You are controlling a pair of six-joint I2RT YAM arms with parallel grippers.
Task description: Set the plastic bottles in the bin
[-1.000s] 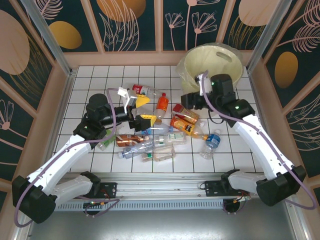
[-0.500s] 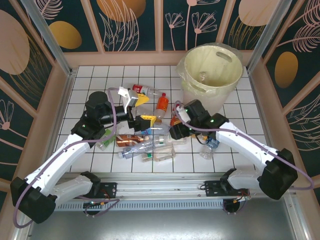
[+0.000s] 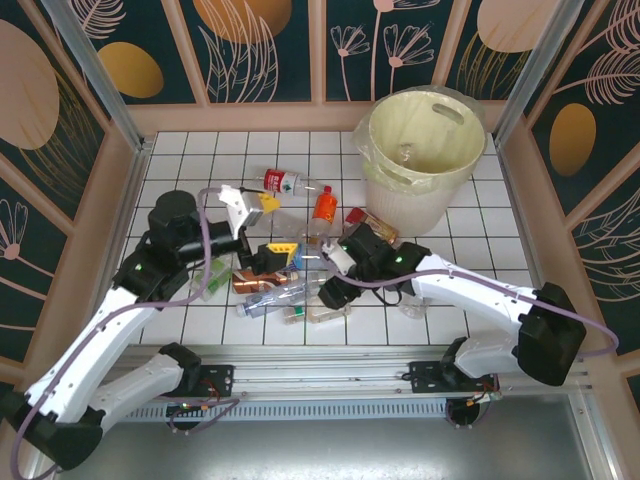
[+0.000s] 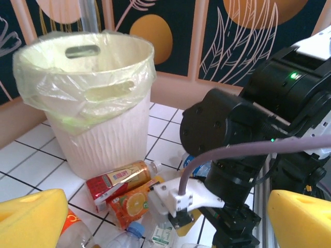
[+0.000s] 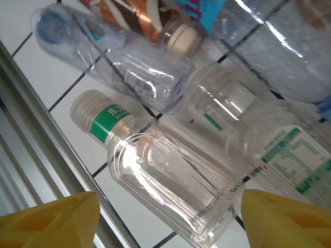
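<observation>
White-tiled table. Bin upright at far-right corner, w/ clear liner. Plastic bottles lie heaped mid-table, near the bin, outside it. Left end effector: fingers wide apart, empty, above the heap. Right end effector: wide open, nothing held, over a clear green-label bottle.

Bottles crowd mid-table; right arm overhangs them; bin mouth unobstructed.

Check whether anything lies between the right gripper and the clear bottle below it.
Nothing visible does: the clear bottle lies bare between the fingers of the open right gripper, though neighbouring bottles lie close along its far side.
</observation>
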